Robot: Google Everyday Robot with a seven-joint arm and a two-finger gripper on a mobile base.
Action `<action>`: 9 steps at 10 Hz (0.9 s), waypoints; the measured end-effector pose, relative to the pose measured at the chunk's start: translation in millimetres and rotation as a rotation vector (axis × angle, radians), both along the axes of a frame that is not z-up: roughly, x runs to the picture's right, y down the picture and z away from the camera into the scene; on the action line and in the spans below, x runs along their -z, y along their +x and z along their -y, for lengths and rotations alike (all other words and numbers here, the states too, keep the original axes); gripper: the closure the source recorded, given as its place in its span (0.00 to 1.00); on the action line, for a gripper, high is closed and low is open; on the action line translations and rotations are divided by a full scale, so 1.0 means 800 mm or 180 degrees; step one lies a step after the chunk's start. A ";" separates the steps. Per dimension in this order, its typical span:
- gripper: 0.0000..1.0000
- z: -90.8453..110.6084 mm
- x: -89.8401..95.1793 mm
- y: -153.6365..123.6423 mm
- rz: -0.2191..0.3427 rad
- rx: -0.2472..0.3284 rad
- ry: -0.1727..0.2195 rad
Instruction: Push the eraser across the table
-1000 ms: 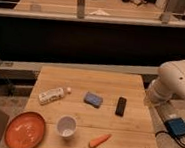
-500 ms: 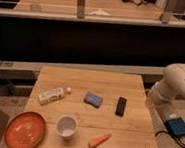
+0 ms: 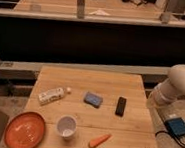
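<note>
The eraser (image 3: 120, 106), a small dark rectangular block, lies on the wooden table (image 3: 90, 81), right of centre, with its long side pointing away from me. My white arm (image 3: 180, 83) reaches in from the right. My gripper (image 3: 155, 98) is at the arm's lower end, just off the table's right edge, about a hand's width right of the eraser and not touching it.
A blue sponge (image 3: 92, 99) lies just left of the eraser. A white bottle (image 3: 52, 95) lies on its side further left. A white cup (image 3: 67, 126), a carrot (image 3: 100, 140) and an orange plate (image 3: 25, 130) are near the front edge. A blue device (image 3: 179, 127) with cables lies on the floor at right.
My arm has shifted slightly to the right and lower, away from the table. The eraser and the other objects have not moved.
</note>
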State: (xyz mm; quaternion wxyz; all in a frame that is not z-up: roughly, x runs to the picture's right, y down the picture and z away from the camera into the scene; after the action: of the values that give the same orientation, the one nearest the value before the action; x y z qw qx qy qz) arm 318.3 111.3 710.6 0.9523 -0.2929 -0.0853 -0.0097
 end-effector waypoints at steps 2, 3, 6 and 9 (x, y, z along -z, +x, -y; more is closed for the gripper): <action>1.00 -0.003 -0.003 0.003 0.0051 -0.0006 -0.0023; 1.00 -0.004 -0.005 0.003 0.0082 0.0007 -0.0047; 1.00 -0.006 -0.009 0.001 0.0166 0.0011 -0.0106; 1.00 -0.011 -0.013 0.003 0.0222 0.0011 -0.0170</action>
State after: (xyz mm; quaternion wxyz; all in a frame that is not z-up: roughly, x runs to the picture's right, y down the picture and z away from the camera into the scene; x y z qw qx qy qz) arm 320.6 120.5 721.0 0.9406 -0.3178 -0.1181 -0.0193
